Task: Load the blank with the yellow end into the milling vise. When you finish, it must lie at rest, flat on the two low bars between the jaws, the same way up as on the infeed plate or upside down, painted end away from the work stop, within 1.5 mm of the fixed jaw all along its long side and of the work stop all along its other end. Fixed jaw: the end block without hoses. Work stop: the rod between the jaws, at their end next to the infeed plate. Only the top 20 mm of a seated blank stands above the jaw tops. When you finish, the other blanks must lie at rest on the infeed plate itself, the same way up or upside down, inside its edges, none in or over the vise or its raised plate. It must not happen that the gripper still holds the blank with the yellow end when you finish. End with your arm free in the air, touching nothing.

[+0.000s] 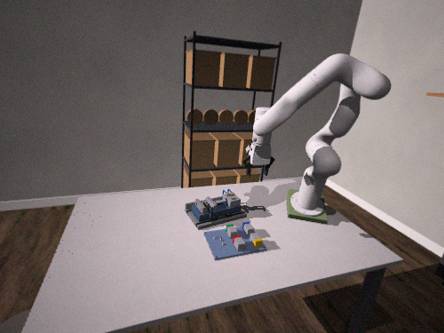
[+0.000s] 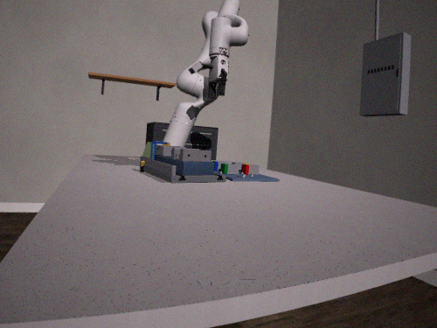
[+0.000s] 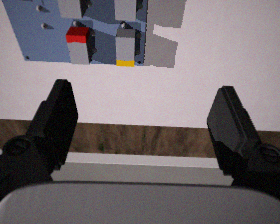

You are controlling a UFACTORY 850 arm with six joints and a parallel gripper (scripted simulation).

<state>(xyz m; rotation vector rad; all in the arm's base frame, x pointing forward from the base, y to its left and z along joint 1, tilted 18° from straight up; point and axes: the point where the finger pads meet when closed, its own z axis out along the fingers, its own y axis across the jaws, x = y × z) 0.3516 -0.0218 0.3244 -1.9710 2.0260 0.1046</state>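
A white table (image 1: 133, 262) with a matte, faintly speckled top stands on a dark wood floor (image 1: 27, 235). Three things rest directly on it. Near the far edge, a green base plate (image 1: 290, 212) carries the robot arm. Toward the middle sits the dark raised plate (image 1: 197, 223) bearing the milling vise (image 1: 215, 206). Just beside that, toward the near edge, lies the flat blue infeed plate (image 1: 218, 249) with small grey blanks on it.
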